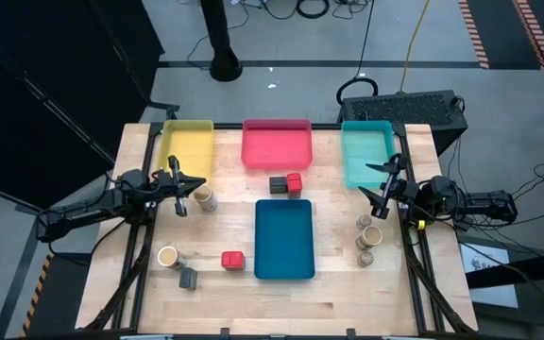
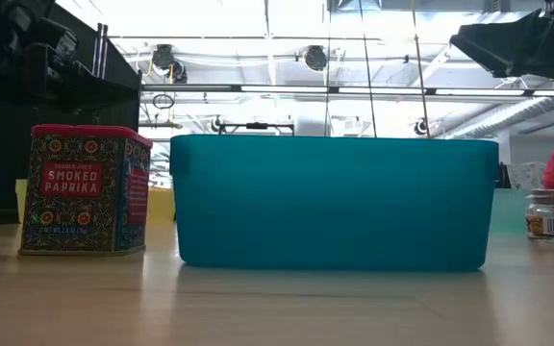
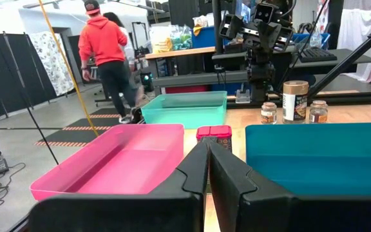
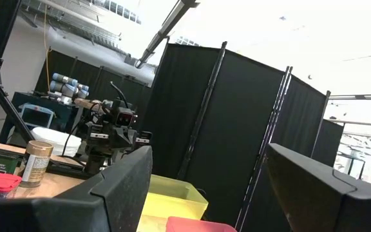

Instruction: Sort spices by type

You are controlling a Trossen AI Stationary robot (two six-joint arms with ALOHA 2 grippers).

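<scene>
**A:** ok so where's it at? sorting looks barely started imo. Left gripper [image 1: 178, 189] hangs over the table just near-side of the yellow tray [image 1: 186, 148], fingers clenched on nothing, tan jar [image 1: 205, 199] just to its right

**B:** yeah and the right gripper [image 1: 386, 182] sits by the near end of the teal tray [image 1: 366, 151], fingers spread wide, nothing between them. Prob parked high so both clear the trays

**A:** spices are all loose on the wood btw. Red box [image 1: 294, 183] + dark box [image 1: 278, 185] touching, between the pink tray [image 1: 276, 144] and blue tray [image 1: 284, 239]. Another tan jar [image 1: 167, 257], grey box [image 1: 188, 279], red paprika tin [image 1: 232, 260] left of the blue one

**B:** and a jar cluster [image 1: 368, 239] on the right, near that open gripper. Guessing that's the easiest first grab, since it's open already
</scene>
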